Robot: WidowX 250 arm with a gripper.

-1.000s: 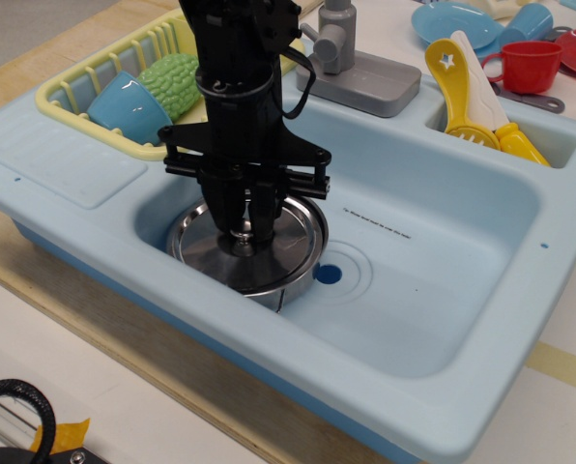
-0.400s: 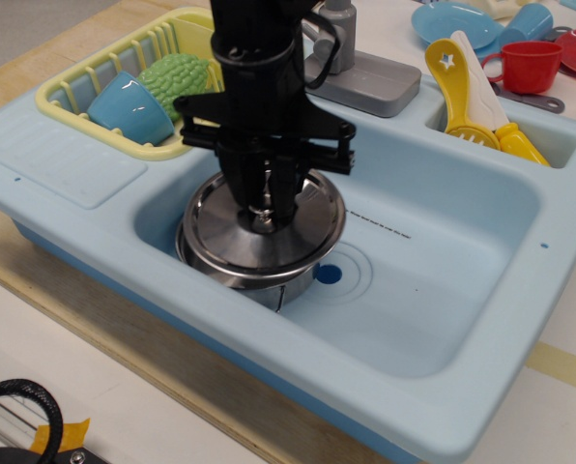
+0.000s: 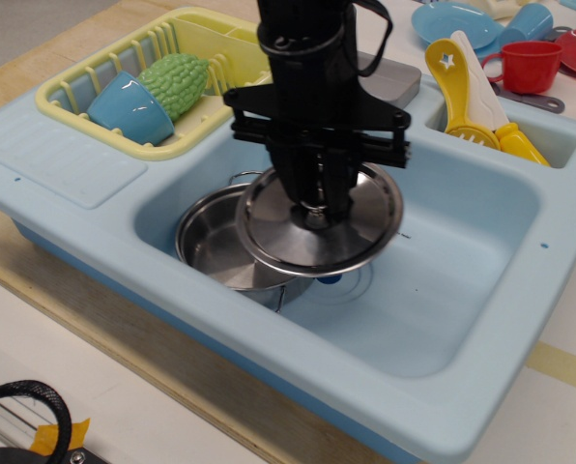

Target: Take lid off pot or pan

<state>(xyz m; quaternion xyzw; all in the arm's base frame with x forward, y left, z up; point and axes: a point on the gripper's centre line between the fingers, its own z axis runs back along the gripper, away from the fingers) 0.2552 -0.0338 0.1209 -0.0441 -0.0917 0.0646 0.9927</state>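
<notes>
The black gripper point(image 3: 317, 205) is shut on the small knob of the shiny round steel lid point(image 3: 341, 246) and holds it in the air, level, above the middle of the sink. The small steel pot point(image 3: 211, 248) stands open on the left of the sink floor, its inside showing. The lid hangs above and to the right of the pot and overlaps its right rim in this view. A thin wire handle shows at the pot's back edge.
The light blue toy sink point(image 3: 462, 319) holds the pot. A yellow dish rack point(image 3: 75, 87) at back left holds a blue cup point(image 3: 129, 106) and a green bumpy vegetable point(image 3: 177, 82). Yellow utensils point(image 3: 462, 87) stand at back right, near a red cup point(image 3: 530, 63).
The gripper has lifted the lid off the pot and carried it up and to the right. The pot has stayed in place and now stands uncovered.
</notes>
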